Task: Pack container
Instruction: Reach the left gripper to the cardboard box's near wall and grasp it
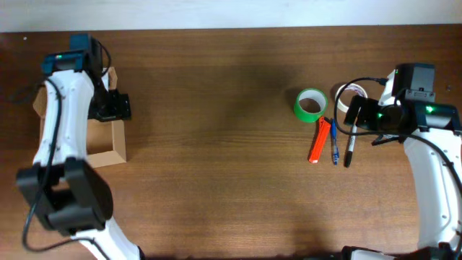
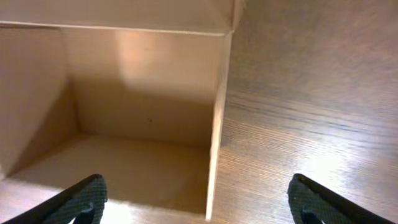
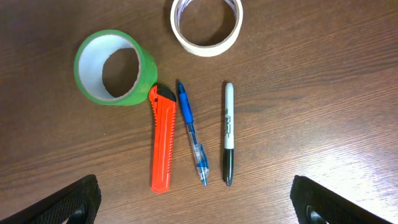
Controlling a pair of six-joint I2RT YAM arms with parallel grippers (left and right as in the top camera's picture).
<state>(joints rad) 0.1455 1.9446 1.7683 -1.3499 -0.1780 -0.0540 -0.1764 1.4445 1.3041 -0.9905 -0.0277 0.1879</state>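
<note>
Dark fingertips (image 3: 68,202) of the right hand (image 3: 199,208) frame the bottom corners of the right wrist view, spread wide and holding nothing. Below them on the bench (image 1: 216,144) lie a green tape roll (image 3: 115,68), a white tape roll (image 3: 206,25), an orange utility knife (image 3: 161,140), a blue pen (image 3: 191,132) and a black marker (image 3: 228,134). The knife's tip sits just beside the green roll, and the pen lies close along the knife. The container (image 1: 108,152) stands at the far left of the bench, well apart from these items, open at the top and apparently empty. The left hand (image 2: 199,205) hovers over it, likewise spread and empty, with the container's right wall between its fingers. Two risks follow. Because the items are crowded, fingers closing on one of them would probably nudge or drag its neighbour, and a thin pen may slip from a shallow pinch. If the left hand descends as placed, it could strike the cardboard wall and bend it, or shove the light container across the bench.
</note>
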